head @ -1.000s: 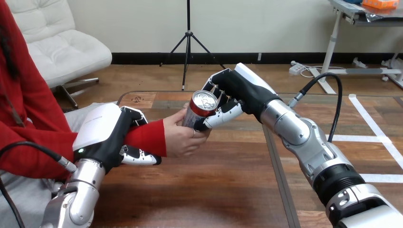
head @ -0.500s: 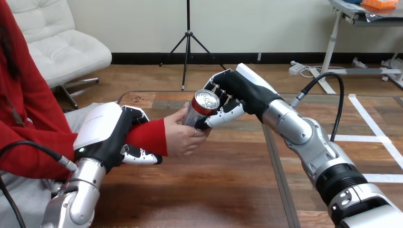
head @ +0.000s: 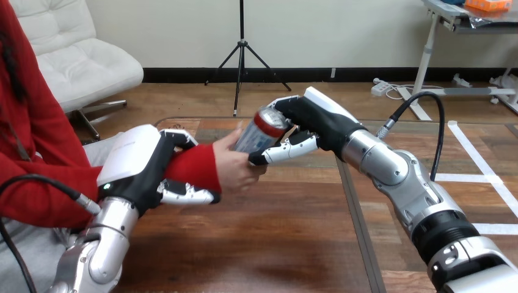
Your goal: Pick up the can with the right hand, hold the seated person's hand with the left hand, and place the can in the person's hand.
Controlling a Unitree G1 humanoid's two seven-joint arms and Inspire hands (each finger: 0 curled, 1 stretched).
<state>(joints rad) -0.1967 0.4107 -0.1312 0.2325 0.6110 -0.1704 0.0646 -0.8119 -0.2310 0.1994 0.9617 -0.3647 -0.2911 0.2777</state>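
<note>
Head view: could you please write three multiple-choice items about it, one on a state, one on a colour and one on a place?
1. The can and the table:
A. it stands upright on it.
B. it lies on it.
C. it is tilted above it, in the right hand.

2. The band below the can's top is:
A. red.
B. green.
C. yellow.

3. The left hand is:
A. flat on the table.
B. curled round the person's forearm.
C. on the can.

Answers:
1 C, the can leans in the right hand's curled fingers, clear of the wood.
2 A, the band shows red.
3 B, its fingers and thumb wrap the red sleeve.
</note>
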